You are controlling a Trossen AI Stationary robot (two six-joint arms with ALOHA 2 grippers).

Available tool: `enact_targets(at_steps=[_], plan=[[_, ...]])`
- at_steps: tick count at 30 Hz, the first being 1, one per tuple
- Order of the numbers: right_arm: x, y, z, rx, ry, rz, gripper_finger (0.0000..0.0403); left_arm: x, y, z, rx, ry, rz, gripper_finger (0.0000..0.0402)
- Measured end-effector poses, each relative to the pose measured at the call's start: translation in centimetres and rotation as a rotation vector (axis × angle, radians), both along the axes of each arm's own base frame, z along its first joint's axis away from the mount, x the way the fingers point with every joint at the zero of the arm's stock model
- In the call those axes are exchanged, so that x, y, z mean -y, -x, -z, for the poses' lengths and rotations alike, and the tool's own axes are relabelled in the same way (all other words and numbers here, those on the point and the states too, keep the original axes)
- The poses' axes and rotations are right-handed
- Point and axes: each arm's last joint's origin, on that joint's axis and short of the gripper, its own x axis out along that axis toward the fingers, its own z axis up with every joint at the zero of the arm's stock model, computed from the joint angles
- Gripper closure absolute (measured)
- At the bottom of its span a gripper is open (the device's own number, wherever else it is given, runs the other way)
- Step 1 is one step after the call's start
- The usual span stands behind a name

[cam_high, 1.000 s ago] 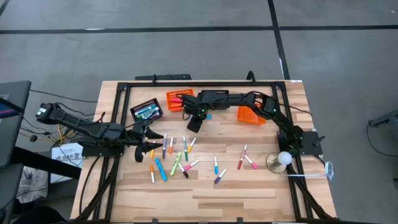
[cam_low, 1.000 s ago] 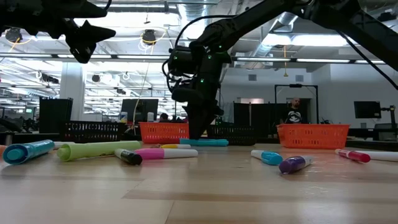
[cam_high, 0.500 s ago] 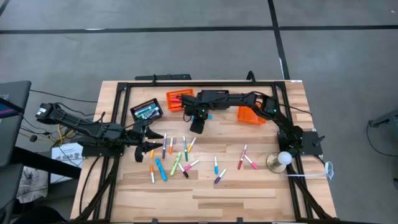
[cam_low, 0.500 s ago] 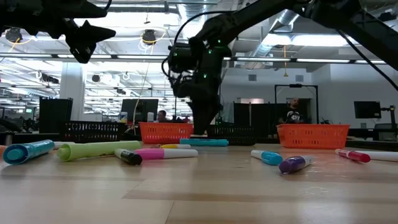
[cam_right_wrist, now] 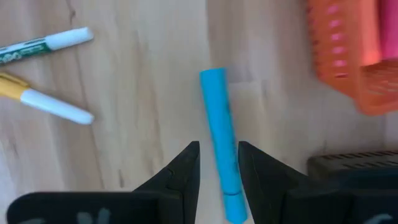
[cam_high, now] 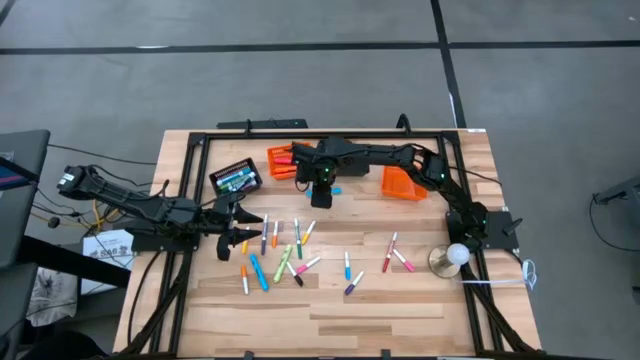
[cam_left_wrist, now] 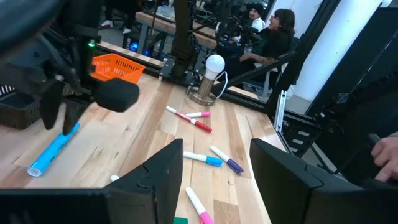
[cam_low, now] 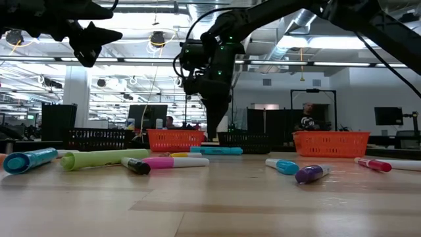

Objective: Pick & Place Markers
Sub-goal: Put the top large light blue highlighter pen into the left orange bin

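Note:
Several markers (cam_high: 285, 255) in many colours lie scattered flat on the wooden table. One light blue marker (cam_right_wrist: 221, 137) lies apart near the far baskets, and also shows as the light blue marker (cam_high: 335, 187). My right gripper (cam_right_wrist: 217, 155) is open and points down over it, one finger on each side, touching nothing. In the low view the right gripper (cam_low: 220, 128) hangs just above that marker (cam_low: 217, 151). My left gripper (cam_high: 245, 228) is open and waits above the table's left side, beside the marker pile.
Near the far edge stand an orange mesh basket (cam_high: 285, 160), a black basket (cam_high: 236, 179) and a second orange basket (cam_high: 400, 183). A lamp with a white bulb (cam_high: 455, 257) stands at the right. A black frame borders the table. People sit in the room beyond.
My right gripper has risen a little over the light blue marker and has turned slightly. The markers lie where they were.

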Motion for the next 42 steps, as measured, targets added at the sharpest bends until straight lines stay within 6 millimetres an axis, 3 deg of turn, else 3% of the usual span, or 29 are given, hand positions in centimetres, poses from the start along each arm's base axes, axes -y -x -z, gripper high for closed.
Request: enact_targets(at_steps=[5, 12, 18, 24, 28, 33, 42], plan=[[0.7, 0.4, 0.2, -0.02, 0.003, -0.033, 0.0304, 0.0, 0.0, 0.0, 0.001, -0.076, 0.008, 0.0216], [-1.0, 0.6, 2.0, -0.065, -0.011, -0.07, 0.0304, 0.0, 0.0, 0.0, 0.002, -0.093, 0.01, 0.0216], [-1.5, 0.6, 3.7, -0.08, 0.092, -0.068, 0.0304, 0.0, 0.0, 0.0, 0.002, -0.092, 0.01, 0.0216], [-1.6, 0.6, 3.6, -0.085, 0.083, -0.071, 0.0304, 0.0, 0.0, 0.0, 0.002, -0.091, 0.009, 0.0216], [-2.2, 0.5, 2.0, -0.096, 0.046, -0.103, 0.0304, 0.0, 0.0, 0.0, 0.007, -0.089, 0.009, 0.0216], [-1.6, -0.2, 0.2, -0.038, 0.135, -0.147, 0.0304, 0.0, 0.0, 0.0, 0.008, -0.089, 0.009, 0.0216], [0.7, 0.1, 1.4, -0.024, 0.17, -0.176, 0.0304, 0.0, 0.0, 0.0, 0.008, -0.088, 0.009, 0.0216]])
